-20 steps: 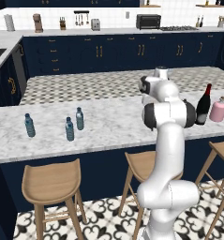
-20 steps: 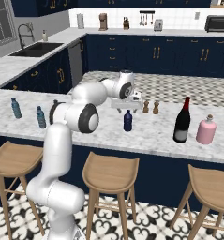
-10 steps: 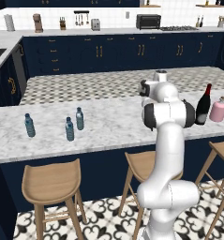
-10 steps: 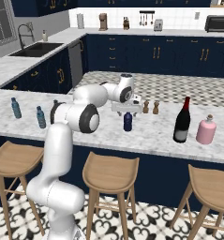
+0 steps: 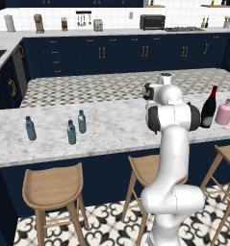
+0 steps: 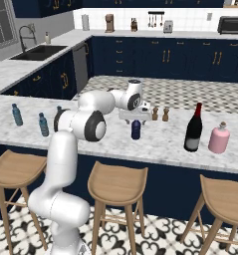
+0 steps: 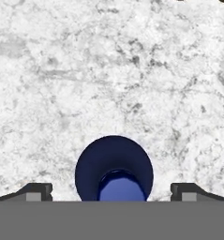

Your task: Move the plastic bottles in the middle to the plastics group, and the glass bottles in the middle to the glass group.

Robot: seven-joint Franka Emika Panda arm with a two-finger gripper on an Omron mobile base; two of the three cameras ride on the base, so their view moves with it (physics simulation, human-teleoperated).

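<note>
On your marble table [image 6: 155,142], running left to right in the right base view, you have three small clear water bottles [image 6: 16,114] [image 6: 43,124], then the short navy bottle [image 6: 136,129] in the middle, then the tall wine bottle [image 6: 193,128] standing just beside the squat pink bottle [image 6: 219,139]. Your end effector [image 6: 136,115] hangs directly above the navy bottle. In the hand view you look straight down on the navy bottle [image 7: 114,170], with the fingertips [image 7: 36,191] spread wide to either side and not touching it.
</note>
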